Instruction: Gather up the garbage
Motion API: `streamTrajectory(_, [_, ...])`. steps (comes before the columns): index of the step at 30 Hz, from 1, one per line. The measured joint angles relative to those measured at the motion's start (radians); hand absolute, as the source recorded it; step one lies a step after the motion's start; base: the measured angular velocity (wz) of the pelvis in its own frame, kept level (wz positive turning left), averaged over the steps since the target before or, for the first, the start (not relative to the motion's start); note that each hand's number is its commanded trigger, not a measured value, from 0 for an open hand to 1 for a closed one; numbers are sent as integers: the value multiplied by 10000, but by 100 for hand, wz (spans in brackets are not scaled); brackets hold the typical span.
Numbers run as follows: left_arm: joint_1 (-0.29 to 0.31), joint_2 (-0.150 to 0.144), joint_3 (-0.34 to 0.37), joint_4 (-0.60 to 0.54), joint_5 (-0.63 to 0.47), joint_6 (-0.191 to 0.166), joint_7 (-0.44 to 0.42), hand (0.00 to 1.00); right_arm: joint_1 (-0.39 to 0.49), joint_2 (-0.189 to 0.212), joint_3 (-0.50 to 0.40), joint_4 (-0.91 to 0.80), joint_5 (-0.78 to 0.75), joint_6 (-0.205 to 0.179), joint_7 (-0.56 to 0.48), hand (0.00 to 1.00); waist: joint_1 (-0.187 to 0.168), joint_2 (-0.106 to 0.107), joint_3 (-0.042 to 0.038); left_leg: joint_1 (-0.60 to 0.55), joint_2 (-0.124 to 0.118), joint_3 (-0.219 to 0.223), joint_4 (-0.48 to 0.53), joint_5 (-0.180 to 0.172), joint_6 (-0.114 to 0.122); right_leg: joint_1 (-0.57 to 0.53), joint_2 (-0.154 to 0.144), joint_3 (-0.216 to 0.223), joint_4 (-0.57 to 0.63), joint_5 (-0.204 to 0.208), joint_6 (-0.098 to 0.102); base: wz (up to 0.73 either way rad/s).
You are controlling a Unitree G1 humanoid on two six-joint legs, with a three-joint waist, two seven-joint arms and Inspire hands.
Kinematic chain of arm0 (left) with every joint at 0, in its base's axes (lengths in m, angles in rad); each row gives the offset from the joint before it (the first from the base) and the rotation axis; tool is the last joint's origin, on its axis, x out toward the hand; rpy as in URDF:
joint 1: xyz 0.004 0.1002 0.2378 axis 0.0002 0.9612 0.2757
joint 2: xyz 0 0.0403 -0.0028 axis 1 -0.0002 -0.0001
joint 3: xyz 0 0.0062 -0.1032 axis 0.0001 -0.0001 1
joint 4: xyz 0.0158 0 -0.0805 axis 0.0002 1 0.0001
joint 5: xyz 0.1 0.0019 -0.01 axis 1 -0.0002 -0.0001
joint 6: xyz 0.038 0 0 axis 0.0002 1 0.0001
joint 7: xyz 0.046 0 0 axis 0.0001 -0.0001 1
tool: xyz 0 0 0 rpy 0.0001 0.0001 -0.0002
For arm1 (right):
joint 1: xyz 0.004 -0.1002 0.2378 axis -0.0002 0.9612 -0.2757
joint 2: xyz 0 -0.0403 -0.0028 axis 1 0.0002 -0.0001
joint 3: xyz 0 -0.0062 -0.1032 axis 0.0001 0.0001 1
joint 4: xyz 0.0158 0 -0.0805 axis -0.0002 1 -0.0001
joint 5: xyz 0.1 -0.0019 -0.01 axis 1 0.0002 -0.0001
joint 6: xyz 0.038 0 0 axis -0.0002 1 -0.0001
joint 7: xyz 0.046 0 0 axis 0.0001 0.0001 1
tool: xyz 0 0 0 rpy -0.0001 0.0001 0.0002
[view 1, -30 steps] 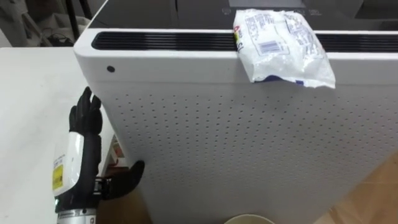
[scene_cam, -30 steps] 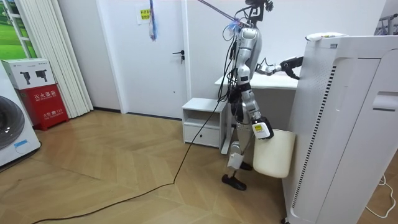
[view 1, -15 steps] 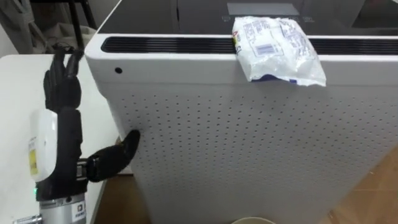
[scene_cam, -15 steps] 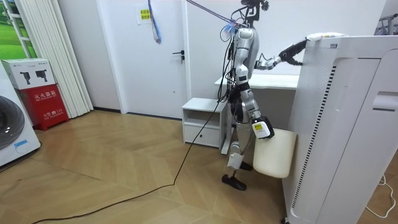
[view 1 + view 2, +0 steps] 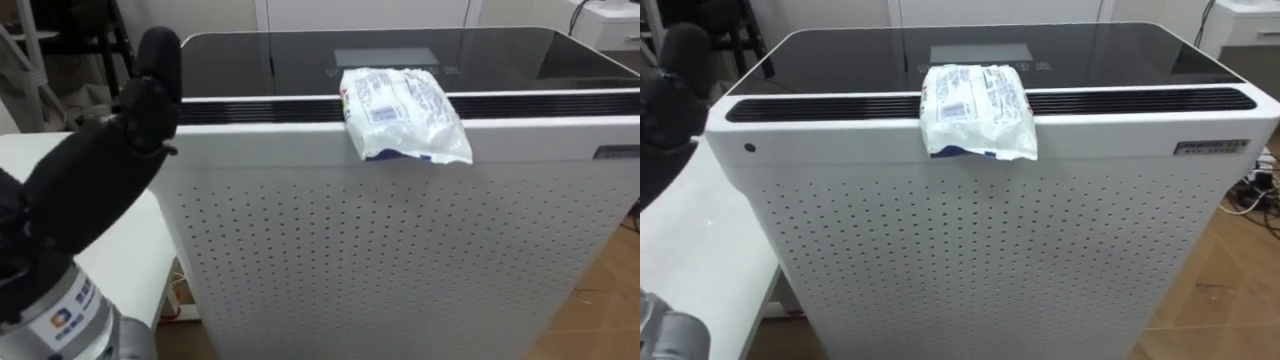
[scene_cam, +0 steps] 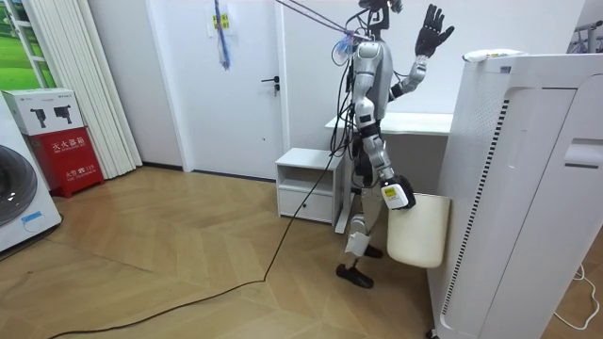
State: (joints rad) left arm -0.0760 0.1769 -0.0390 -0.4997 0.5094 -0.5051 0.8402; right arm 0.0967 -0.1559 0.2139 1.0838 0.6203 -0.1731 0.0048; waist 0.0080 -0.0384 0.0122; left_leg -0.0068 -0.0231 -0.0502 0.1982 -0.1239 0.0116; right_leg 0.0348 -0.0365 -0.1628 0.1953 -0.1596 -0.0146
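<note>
1. Low at the robot's side in the room view, the right hand sits at the rim of a cream plastic waste bin. It grips the rim. A yellow label by the wrist is too small to read.
2. The black left hand is held high above the white table, its fingers spread open and empty.
3. The tall white perforated air purifier carries a small grey badge, which is illegible.
4. The garbage, a crumpled white plastic wrapper, lies across the purifier's top front edge and overhangs it. The reach should probably come down from above and pinch the overhanging lip, not shove it back onto the glossy black top.
5. The wrapper bears a printed panel with a barcode, but none of its wording is legible.
</note>
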Motion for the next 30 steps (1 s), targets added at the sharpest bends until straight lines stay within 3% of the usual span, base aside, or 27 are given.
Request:
streamTrajectory(5, [-80, 56, -455, 14, 651, 377, -375, 0, -4, -91, -5, -4, -20, 65, 252, 100, -62, 57, 14, -32, -28, 2, -14, -67, 25, -3, -26, -8, -96, 18, 22, -1])
streamTrajectory(10, [-423, 331, -1023, 85, 1838, 709, -857, 0, -35, -185, 1, 1, -28, 222, 437, 100, -157, 295, 25, -39, -50, -5, -32, -96, 47, -2, -49, 22, -95, 6, 41, -1])
streamTrajectory(16, [-489, 383, -1055, 116, 2142, 910, -1344, 0, -80, -240, -22, 0, -117, 315, 711, 100, -389, 518, 40, -2, -26, 185, -129, -99, 50, -83, -32, 202, -99, 1, 49, -9])
streamTrajectory(20, [-488, 424, -1054, 168, 2217, 910, -1521, 0, -82, -368, -108, 12, -550, 403, 895, 100, -549, 556, 57, 3, -38, 199, -128, -99, 51, -79, -47, 200, -104, -9, 64, 0])
streamTrajectory(25, [-486, 746, -1054, 288, 2284, 900, -1771, 0, -85, -469, -431, 12, -809, 409, 1082, 100, -588, 604, 53, 18, -31, 205, -128, -100, 52, -88, -34, 224, -100, -12, 67, 0])
streamTrajectory(30, [-416, 793, -1050, 287, 2289, 897, -1886, 0, -84, -482, -698, 11, -1160, 413, 1198, 100, -576, 660, 38, 17, -30, 210, -129, -102, 54, -98, -35, 229, -89, -12, 67, 0])
